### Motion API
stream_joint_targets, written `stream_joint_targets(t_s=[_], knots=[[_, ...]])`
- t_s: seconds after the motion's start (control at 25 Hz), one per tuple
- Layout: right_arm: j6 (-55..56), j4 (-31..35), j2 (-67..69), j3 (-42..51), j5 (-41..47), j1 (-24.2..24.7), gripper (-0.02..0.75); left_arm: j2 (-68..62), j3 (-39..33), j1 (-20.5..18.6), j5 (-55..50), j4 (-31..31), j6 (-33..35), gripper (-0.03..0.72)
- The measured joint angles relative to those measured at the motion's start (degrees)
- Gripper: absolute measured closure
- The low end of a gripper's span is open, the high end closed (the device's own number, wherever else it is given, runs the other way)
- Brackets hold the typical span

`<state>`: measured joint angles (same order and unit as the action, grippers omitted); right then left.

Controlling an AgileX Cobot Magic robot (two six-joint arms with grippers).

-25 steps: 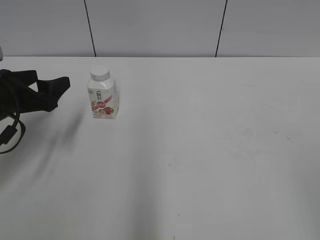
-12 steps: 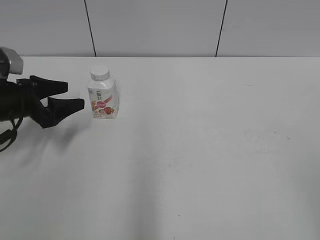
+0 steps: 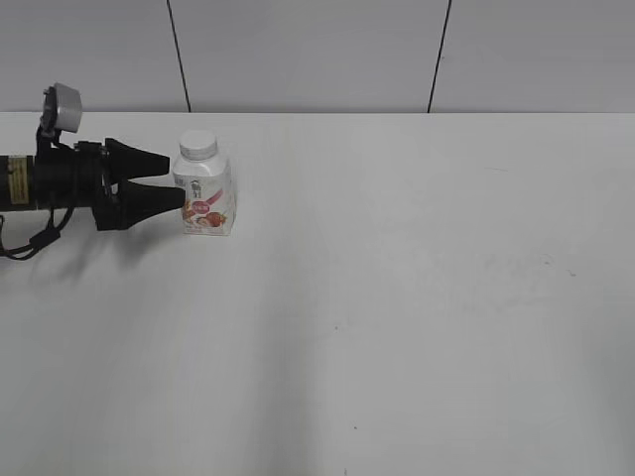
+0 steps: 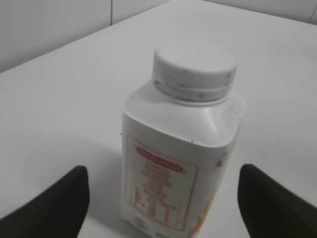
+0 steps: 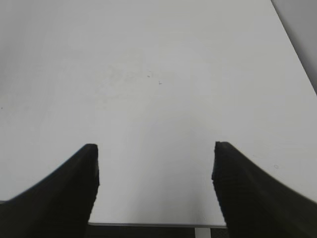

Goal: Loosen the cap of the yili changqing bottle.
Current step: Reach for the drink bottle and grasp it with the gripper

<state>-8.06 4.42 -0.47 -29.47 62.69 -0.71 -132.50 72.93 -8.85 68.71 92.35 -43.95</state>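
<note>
One yili changqing bottle [image 3: 204, 197] with one cap [image 3: 198, 145] stands on one white surface [image 3: 417, 297]; one robot arm [image 3: 60, 178] is visible, perhaps more outside the exterior view.

My right gripper [image 5: 154, 171] has its two dark fingers [image 5: 64, 191] spread wide apart over the bare white table [image 5: 148, 74], holding nothing between them.

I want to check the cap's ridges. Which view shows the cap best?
The left wrist view: the cap is close, ridges clear. In the exterior view the cap is small and far off. The right wrist view shows only table.
</note>
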Motion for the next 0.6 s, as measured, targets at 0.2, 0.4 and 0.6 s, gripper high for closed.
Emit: stream_joint_targets(t_s=[0.2, 0.4, 0.6], knots=[[0.00, 0.00, 0.00, 0.00, 0.00, 0.00, 0.174, -4.52, 7.34, 0.51, 0.54, 4.44, -3.18, 0.127], [0.00, 0.00, 0.00, 0.00, 0.00, 0.00, 0.174, -7.87, 12.49, 1.74, 1.01, 7.46, -5.08, 0.127], [0.00, 0.00, 0.00, 0.00, 0.00, 0.00, 0.174, -9.63, 15.01, 3.30, 0.91, 8.09, -6.42, 0.127]])
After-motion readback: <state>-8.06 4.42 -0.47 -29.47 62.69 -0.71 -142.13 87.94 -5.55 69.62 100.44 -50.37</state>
